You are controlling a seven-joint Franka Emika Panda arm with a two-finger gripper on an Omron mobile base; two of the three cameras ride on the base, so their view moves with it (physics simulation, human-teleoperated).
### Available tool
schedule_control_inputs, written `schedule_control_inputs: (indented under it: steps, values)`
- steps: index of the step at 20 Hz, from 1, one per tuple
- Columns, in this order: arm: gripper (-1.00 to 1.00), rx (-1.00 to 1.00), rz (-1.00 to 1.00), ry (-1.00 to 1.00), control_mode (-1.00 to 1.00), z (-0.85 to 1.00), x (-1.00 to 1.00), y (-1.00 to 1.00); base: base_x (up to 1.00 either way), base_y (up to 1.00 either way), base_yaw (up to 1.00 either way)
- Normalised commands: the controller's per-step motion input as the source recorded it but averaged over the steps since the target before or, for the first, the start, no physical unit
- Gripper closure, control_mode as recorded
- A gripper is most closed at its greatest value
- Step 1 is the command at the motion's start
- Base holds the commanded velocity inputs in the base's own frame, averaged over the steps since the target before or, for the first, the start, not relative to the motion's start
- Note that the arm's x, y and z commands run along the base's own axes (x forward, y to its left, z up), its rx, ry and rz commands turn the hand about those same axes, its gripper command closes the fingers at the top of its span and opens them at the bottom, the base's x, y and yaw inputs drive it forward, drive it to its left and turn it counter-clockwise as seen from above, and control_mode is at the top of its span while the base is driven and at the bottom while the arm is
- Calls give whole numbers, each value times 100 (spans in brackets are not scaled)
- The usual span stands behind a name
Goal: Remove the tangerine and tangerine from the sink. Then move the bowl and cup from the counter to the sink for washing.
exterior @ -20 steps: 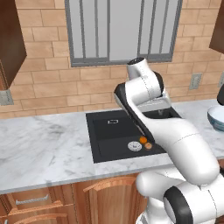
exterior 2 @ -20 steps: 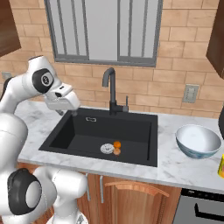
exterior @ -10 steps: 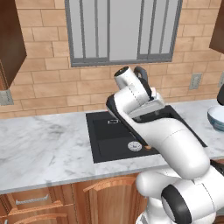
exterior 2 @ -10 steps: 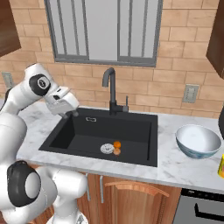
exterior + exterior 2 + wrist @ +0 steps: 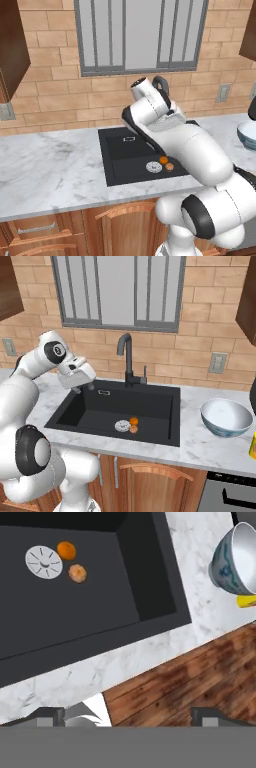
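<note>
A white marble bench (image 5: 210,443) with grey veins runs along a tan brick wall (image 5: 210,311) under a grey-framed window (image 5: 117,291), with wooden cabinets (image 5: 150,483) below it and dark wooden wall cupboards (image 5: 10,47) at the upper corners. One black rectangular sink (image 5: 150,403) is set into the bench, with one dark curved faucet (image 5: 126,358) at its far edge and one round silver drain (image 5: 121,426) on its floor. Two tangerines lie in the basin just right of the drain: the bright orange tangerine (image 5: 134,420) on the far side and the duller tan-orange tangerine (image 5: 133,429) on the near side, close to each other. One bowl (image 5: 226,417), white with a bluish tint, stands upright on the bench well to the right of the sink. One yellow cup (image 5: 246,601) sits on the bench just beside the bowl; it is cut off at the picture's edge. Two wall outlets (image 5: 217,362) show on the brick, one to each side of the sink. The end effector (image 5: 82,387) hangs above the sink's far left corner, well apart from the fruits, its fingers spread wide with nothing between them.
</note>
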Motion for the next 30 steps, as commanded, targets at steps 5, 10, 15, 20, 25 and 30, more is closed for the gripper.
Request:
schedule_control_inputs:
  steps: [5,10,15,20,25,30]
  values:
    - [-100,8,8,18,-100,-9,23,-8,0,0,0]
    - [-100,1,16,9,-100,-16,24,-1,0,0,0]
    - [-100,0,22,0,-100,-23,19,0,0,0,0]
    - [-100,2,26,-7,-100,-25,12,-3,0,0,0]
    - [-100,11,25,-9,-100,-20,10,-10,0,0,0]
    - [-100,21,22,-7,-100,-11,17,-10,0,0,0]
